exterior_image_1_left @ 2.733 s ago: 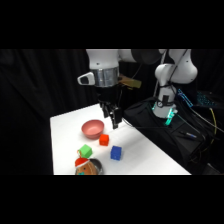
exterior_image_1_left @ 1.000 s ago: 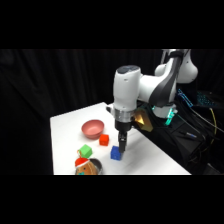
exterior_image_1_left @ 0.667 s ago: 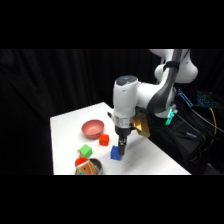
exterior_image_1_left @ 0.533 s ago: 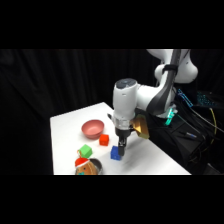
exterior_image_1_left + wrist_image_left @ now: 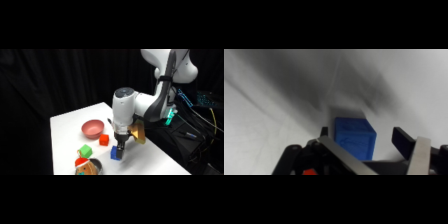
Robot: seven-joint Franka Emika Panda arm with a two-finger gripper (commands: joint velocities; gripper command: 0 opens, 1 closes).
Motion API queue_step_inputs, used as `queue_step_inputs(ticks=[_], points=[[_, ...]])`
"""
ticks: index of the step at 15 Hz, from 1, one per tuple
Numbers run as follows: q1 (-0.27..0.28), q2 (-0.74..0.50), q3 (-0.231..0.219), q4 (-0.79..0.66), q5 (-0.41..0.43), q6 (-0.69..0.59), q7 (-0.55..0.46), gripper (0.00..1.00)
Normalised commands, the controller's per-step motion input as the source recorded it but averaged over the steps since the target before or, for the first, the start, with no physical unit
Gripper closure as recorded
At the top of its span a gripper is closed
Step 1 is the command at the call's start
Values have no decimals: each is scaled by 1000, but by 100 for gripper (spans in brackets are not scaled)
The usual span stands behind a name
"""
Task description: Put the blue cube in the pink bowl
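Observation:
The blue cube (image 5: pixel 115 153) rests on the white table (image 5: pixel 150 162) near its front edge. My gripper (image 5: pixel 119 146) has come straight down toward it. In the wrist view the blue cube (image 5: pixel 354 137) stands between the two fingers of the gripper (image 5: pixel 364 136). A strip of bare table shows between the cube and the right finger (image 5: pixel 403 140), so the gripper is open above it. The pink bowl (image 5: pixel 93 129) sits further back and to the left of the cube, with nothing in it that I can see.
A red cube (image 5: pixel 104 139) lies just in front of the bowl, and a green cube (image 5: pixel 85 150) to the cube's left. A round red-and-brown object (image 5: pixel 87 167) stands at the table's front left corner. Behind the gripper sits a tan object (image 5: pixel 138 133).
The arm came almost straight down to the blue cube. Over the last second the gripper sank a little further toward the cube.

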Motion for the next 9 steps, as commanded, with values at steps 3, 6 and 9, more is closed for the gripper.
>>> queue_step_inputs(ticks=[3, 6, 9], points=[[109, 118, -120, 89, 132, 206, -17, 0], [97, 115, -110, 113, 146, 151, -51, 0], [81, 136, -78, 138, 165, 135, -85, 0]])
